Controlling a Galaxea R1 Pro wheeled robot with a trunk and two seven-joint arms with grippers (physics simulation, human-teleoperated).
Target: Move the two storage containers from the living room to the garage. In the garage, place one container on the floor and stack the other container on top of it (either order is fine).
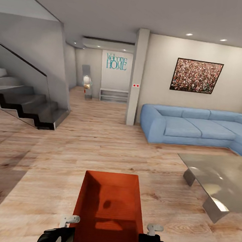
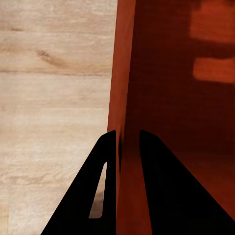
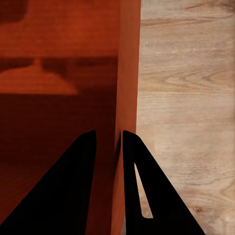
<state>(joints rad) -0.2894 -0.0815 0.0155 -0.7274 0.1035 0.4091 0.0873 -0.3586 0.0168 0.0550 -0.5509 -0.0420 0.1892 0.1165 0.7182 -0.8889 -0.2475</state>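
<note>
While both grippers, left (image 1: 70, 231) and right (image 1: 148, 240), clamp its side walls, the bin (image 1: 108, 210) at bottom centre points lengthwise away over plank floor (image 1: 76, 146).

Light wood plank floor (image 1: 75, 157) under blue sofa (image 1: 195, 128), glass table (image 1: 220, 178).

I have both arms low at the bottom edge of the head frame, forearms angled inward. My left hand (image 1: 71, 224) sits at lower left, my right hand (image 1: 149, 232) at lower right, level with each other. Each hand is clamped over a side wall of the bin (image 1: 108, 210): in the wrist views one black finger (image 2: 105, 186) lies outside the wall and one (image 3: 81, 186) inside, pressed tight.
</note>
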